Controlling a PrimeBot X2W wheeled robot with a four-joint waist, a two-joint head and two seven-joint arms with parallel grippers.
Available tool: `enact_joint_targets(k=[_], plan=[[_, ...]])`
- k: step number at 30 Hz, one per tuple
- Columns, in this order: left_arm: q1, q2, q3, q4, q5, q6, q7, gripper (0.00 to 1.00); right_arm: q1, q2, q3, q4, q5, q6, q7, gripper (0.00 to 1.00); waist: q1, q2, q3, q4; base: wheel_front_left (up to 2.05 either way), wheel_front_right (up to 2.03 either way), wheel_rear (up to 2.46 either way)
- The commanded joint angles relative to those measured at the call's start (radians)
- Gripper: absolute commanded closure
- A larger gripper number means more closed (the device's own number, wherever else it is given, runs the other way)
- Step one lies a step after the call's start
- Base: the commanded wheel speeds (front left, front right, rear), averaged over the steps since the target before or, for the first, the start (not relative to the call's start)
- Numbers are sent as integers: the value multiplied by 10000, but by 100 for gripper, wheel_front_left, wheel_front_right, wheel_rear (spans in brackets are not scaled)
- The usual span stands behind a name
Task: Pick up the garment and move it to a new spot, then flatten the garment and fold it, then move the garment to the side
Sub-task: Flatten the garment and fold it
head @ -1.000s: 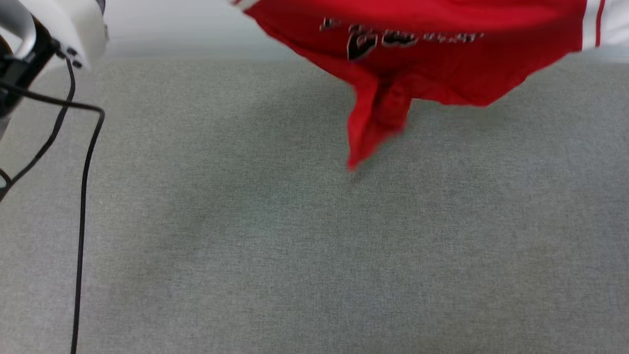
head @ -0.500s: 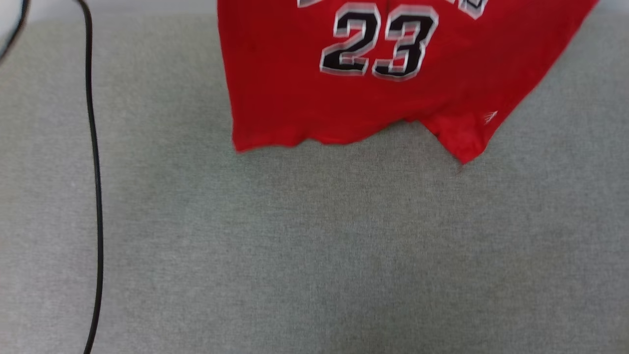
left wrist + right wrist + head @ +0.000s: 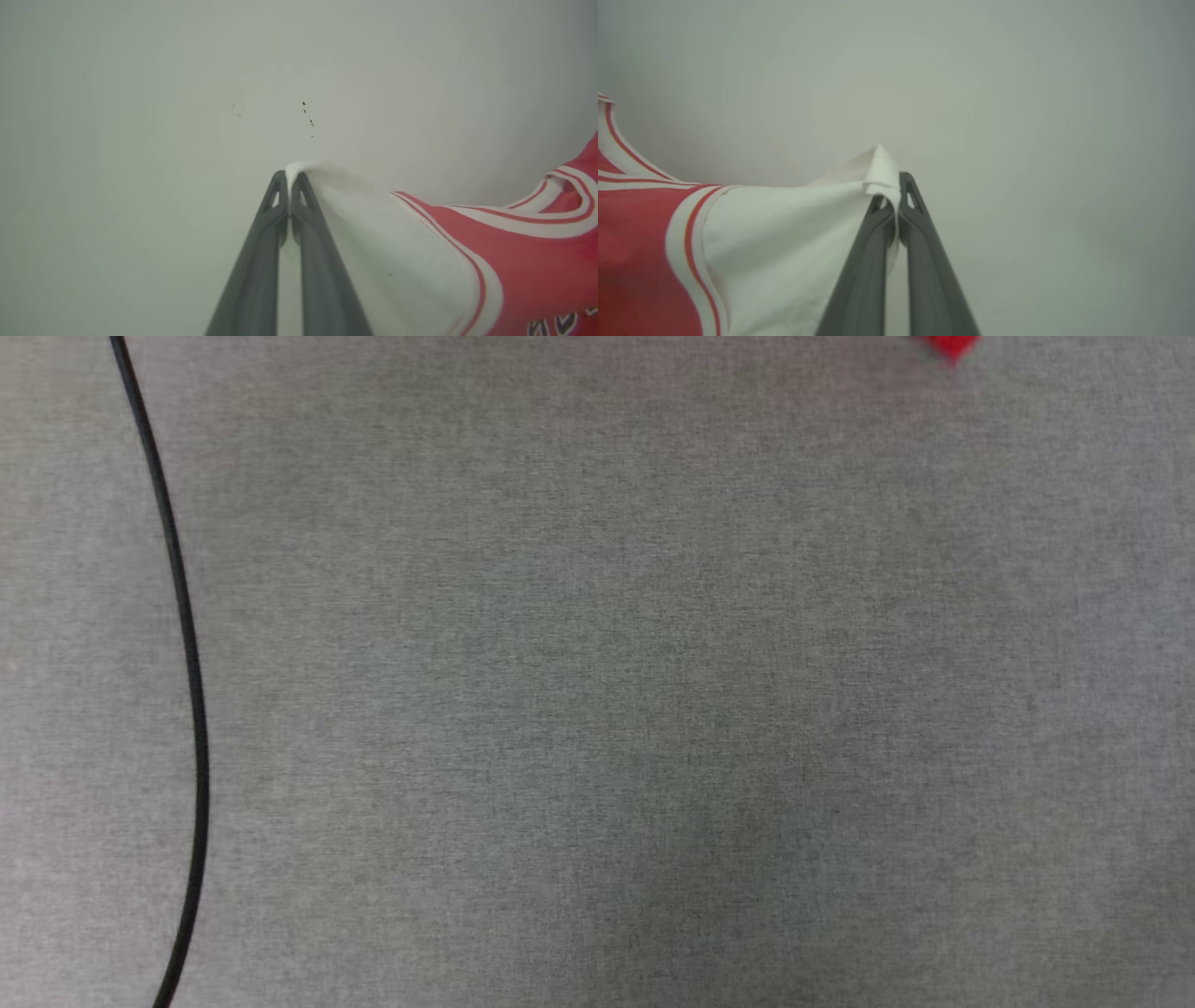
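Here, the left gripper (image 3: pixel 290 181) is pinched tight on the edge of a white sleeve (image 3: pixel 373 242), with a small fold of cloth poking out above its fingertips. From that pinch the sleeve fans out to the right of the left wrist view and meets the striped trim (image 3: pixel 481 280) and the red body of the garment (image 3: pixel 528 266). Its lettering just shows at the bottom corner (too cropped to read). Behind it stands a pale wall (image 3: pixel 140 93) with a few dark specks.

The right gripper (image 3: pixel 893 191) is likewise clamped on the other sleeve, the cloth folded over one fingertip. There the sleeve runs off to the left of the right wrist view into the trim and the red body. The garment thus spans between the two grippers.

In the head view a black cable (image 3: pixel 191 709) curves down the left side over the grey surface (image 3: pixel 597 709). A red tip of the garment pokes in at the top edge, right of centre.
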Motion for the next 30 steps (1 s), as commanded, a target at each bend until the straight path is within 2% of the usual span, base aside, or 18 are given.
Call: enact_joint_targets(k=[1,8,14,22,26,30], plan=[[-310,-2,53,137,75,-43,-119,100,-417,32,63,148,-83,-18,-117,100,-2,0,71,-63,0,0,0],[-664,-244,68,1209,-17,-299,-755,100,-1248,349,566,1153,-15,-16,-597,100,-2,0,184,-74,0,0,0],[-118,-359,-46,2000,-221,-489,-1201,100,-947,605,742,1693,284,-17,-1047,100,-2,0,347,-20,0,0,0],[1548,-409,-21,2500,-673,-683,-1862,100,712,1116,1336,2272,924,-17,-2044,100,-2,0,125,76,0,0,0],[2814,-285,132,2109,-779,-719,-1988,100,1784,1005,1673,2111,1558,-17,-2403,100,-2,0,-230,189,0,0,0],[4528,-112,588,1039,-899,-532,-2006,100,3073,690,2075,1582,2193,-17,-2653,100,-2,0,-775,284,0,0,0]])
